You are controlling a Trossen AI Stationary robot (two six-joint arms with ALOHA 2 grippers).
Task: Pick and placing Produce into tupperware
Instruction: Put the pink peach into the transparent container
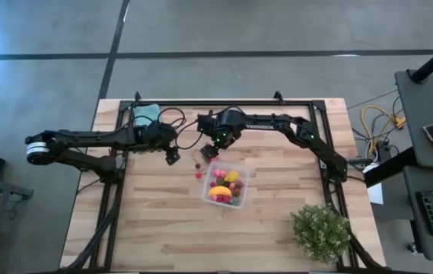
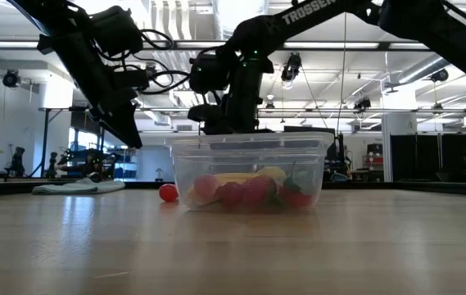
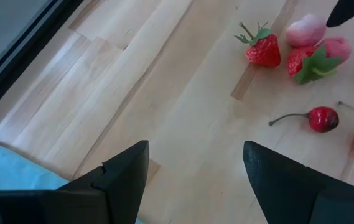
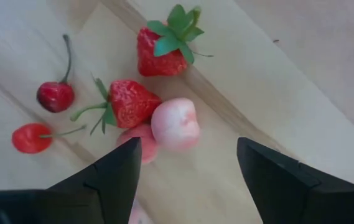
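While viewing from above, we see right gripper [image 1: 209, 151] open over loose produce [image 1: 198, 165] beside tupperware [image 1: 241, 172]; left gripper [image 1: 172, 157] open nearby. Low view: tupperware [image 2: 249, 146] holds fruit. Right wrist view: strawberries [image 4: 127, 102] beyond open fingers [image 4: 117, 174].

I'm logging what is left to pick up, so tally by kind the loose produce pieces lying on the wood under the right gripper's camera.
Seen past the open right gripper:
Strawberries: 2
Cherries: 2
Pale pink peach-like pieces: 2
Total: 6

A further pink scrap at the picture's edge is too cut off to count.
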